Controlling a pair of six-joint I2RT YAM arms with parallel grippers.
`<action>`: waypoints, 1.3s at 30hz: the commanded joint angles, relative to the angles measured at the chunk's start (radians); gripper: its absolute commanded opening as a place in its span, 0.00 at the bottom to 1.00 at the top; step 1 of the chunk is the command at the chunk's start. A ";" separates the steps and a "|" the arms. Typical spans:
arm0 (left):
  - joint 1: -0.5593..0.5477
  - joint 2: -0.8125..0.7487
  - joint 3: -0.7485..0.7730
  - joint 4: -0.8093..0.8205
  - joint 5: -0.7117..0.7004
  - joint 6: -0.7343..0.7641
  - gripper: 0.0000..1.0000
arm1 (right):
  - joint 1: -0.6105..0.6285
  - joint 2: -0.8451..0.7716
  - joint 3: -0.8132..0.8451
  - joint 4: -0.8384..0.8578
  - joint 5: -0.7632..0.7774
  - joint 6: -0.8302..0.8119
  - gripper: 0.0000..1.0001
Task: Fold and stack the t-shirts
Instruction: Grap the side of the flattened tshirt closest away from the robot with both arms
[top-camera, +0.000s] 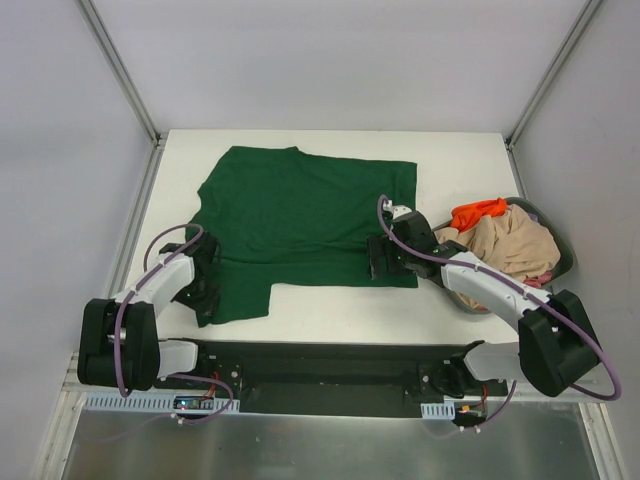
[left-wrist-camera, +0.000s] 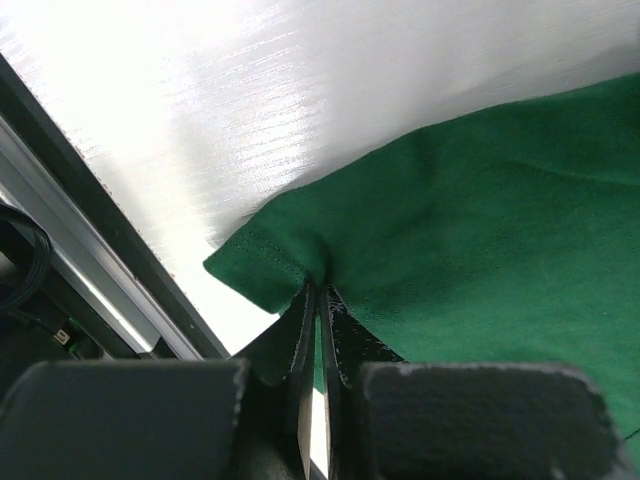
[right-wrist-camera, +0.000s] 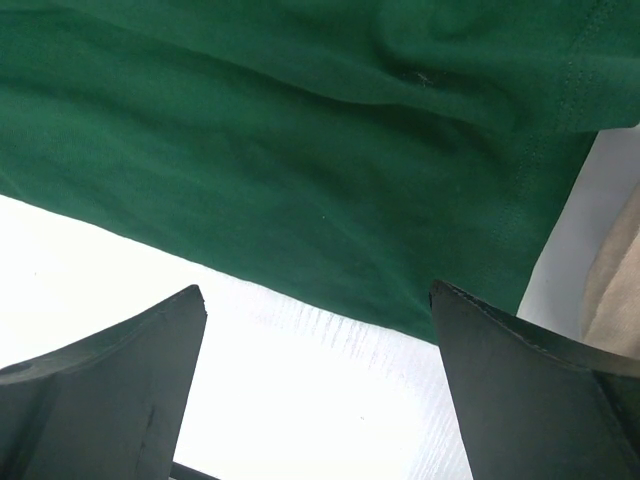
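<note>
The left fingers pinch shut on just the hem edge of the dark green t-shirt, so a lift may slip it free. The right fingers gape wide, holding nothing.

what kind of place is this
Probably a robotics lab test cell, not a home: a white table boxed in by plain white panels on metal frame posts, with a left arm and right arm bolted at its near edge, beside a green t-shirt.
</note>
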 joint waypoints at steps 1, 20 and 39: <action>0.009 -0.009 -0.051 0.075 -0.073 0.000 0.00 | 0.001 -0.039 -0.005 0.020 0.007 -0.013 0.96; 0.019 -0.481 -0.134 -0.026 -0.247 0.017 0.00 | 0.143 -0.165 -0.044 -0.225 0.121 0.091 0.98; 0.046 -0.487 -0.131 -0.048 -0.286 0.020 0.00 | 0.278 -0.142 -0.120 -0.320 0.065 0.168 0.91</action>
